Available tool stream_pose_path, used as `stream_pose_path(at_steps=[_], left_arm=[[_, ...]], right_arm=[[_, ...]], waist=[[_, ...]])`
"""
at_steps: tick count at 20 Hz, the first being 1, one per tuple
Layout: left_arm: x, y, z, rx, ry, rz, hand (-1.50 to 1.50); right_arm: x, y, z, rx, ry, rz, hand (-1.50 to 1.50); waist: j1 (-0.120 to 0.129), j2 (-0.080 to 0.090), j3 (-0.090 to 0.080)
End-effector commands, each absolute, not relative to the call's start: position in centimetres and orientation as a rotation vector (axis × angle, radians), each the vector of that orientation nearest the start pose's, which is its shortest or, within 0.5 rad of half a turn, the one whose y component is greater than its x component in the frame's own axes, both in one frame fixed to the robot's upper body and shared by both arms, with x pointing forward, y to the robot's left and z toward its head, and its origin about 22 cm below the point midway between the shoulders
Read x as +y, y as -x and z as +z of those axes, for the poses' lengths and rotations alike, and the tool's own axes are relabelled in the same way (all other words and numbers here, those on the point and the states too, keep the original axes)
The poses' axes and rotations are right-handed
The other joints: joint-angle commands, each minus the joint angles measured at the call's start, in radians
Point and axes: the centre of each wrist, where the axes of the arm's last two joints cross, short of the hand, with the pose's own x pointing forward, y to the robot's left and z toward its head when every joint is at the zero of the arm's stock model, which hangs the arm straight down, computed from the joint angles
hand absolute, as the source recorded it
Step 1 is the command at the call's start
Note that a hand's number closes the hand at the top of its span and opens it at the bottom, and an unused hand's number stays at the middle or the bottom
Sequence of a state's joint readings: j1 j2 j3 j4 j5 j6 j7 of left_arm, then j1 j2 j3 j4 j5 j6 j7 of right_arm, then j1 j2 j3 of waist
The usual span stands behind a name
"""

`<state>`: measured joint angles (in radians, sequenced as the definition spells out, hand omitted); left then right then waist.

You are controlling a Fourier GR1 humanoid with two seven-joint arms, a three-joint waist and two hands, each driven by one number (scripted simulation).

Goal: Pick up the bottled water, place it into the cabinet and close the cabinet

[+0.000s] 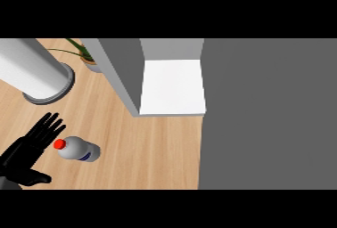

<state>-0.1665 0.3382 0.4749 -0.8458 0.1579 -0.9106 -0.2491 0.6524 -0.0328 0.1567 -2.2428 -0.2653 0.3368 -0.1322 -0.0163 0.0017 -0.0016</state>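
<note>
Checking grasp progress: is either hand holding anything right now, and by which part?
Nothing is held. The left hand is open beside the bottled water, which stands on the counter. The right hand is out of view.

Bare light wooden counter (158, 151) is left free between the clear red-capped water bottle (79, 148) and the open grey cabinet with its white shelf (172, 87); the shelf mouth is unblocked. Passage at left is narrowed by the large white cylinder (36, 71) and the potted green plant (87, 55); the right side is closed off by a dark grey panel (270, 116)
</note>
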Motion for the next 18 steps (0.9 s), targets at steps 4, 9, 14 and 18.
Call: stream_pose_path(at_steps=[4,9,14,18], left_arm=[[43.2,-24.0,-8.4,-1.392,0.540,-0.021,-1.50],[40.4,-23.8,-10.9,-1.373,0.562,0.003,-1.50],[38.4,-24.5,-11.9,-1.382,0.559,-0.003,-1.50],[39.0,-24.8,-11.8,-1.358,0.593,0.009,-1.50]], right_arm=[[-24.1,-9.8,6.1,-1.802,-0.396,-0.010,-1.50],[-23.6,-9.4,5.6,-1.809,-0.396,-0.018,-1.50],[-24.3,-9.2,5.7,-1.819,-0.382,-0.012,-1.50],[-24.5,-10.9,5.5,-1.829,-0.391,-0.010,-1.50]], waist=[[-0.004,0.003,-0.001],[-0.009,0.003,-0.002],[-0.013,0.005,-0.002],[-0.008,0.010,-0.003]])
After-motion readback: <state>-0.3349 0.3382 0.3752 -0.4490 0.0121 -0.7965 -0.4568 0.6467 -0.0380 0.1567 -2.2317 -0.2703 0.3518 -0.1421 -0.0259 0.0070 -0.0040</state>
